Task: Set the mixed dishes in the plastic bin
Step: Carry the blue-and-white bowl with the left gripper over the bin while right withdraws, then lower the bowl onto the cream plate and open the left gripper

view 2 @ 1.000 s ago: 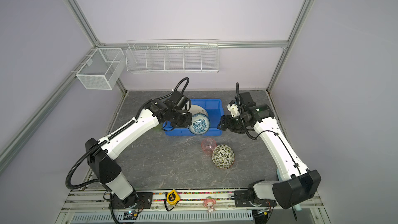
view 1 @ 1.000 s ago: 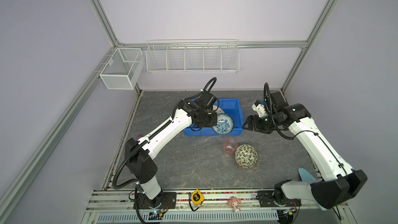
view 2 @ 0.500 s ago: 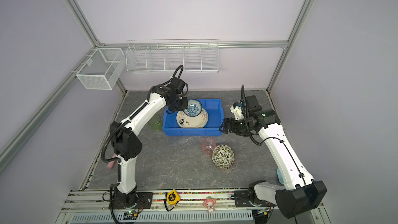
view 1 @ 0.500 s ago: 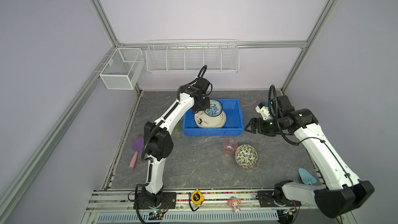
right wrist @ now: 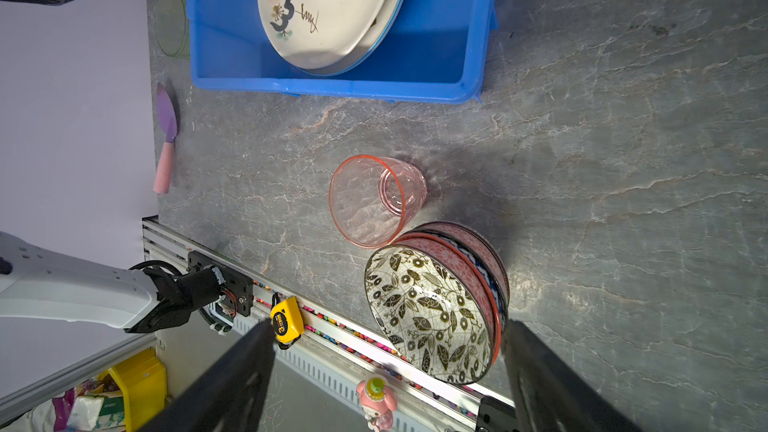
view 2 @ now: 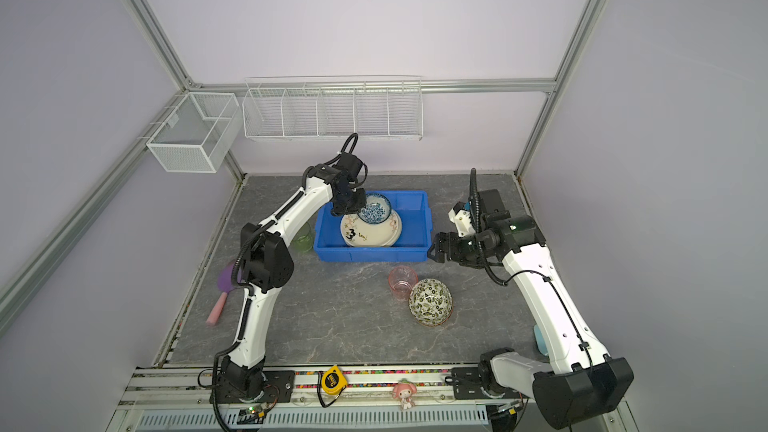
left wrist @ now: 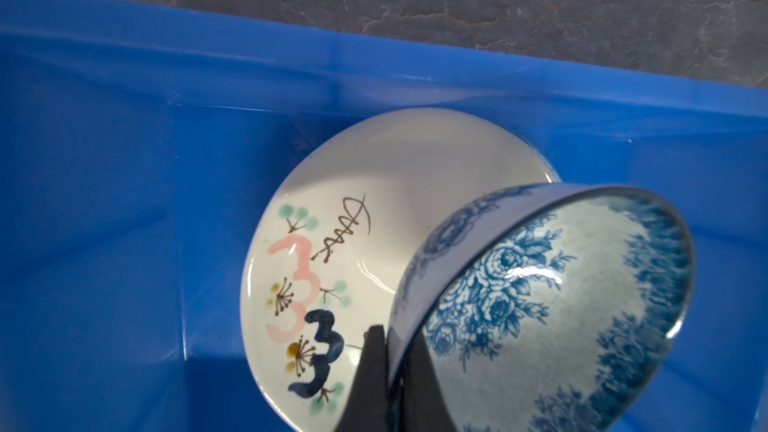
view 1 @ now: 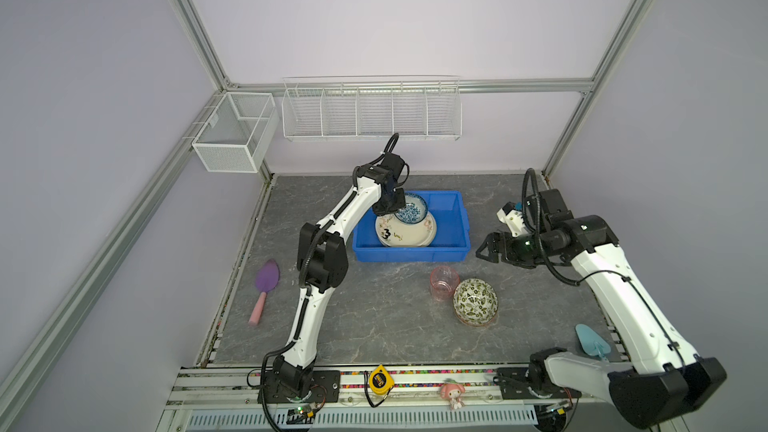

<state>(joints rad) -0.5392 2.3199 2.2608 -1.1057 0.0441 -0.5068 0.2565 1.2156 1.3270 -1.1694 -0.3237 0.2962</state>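
Your bench (view 1: 374, 326) carries the plastic bin (view 1: 411, 254) far centre, with the cream "3" plate (view 1: 409, 236) stacked inside. Your left claw (left wrist: 392, 351) pinches the blue floral bowl (view 1: 411, 209) by its rim, tilted over that plate, likely to nest it. The leaf-print bowl (view 1: 475, 301) and pink cup (view 1: 444, 288) wait nearer. Your right claw (view 1: 487, 248) is spread and empty, right of the bin.

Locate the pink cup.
In both top views the pink cup sits slightly right of centre, in front of the blue bin, just left of the leaf-patterned bowl.
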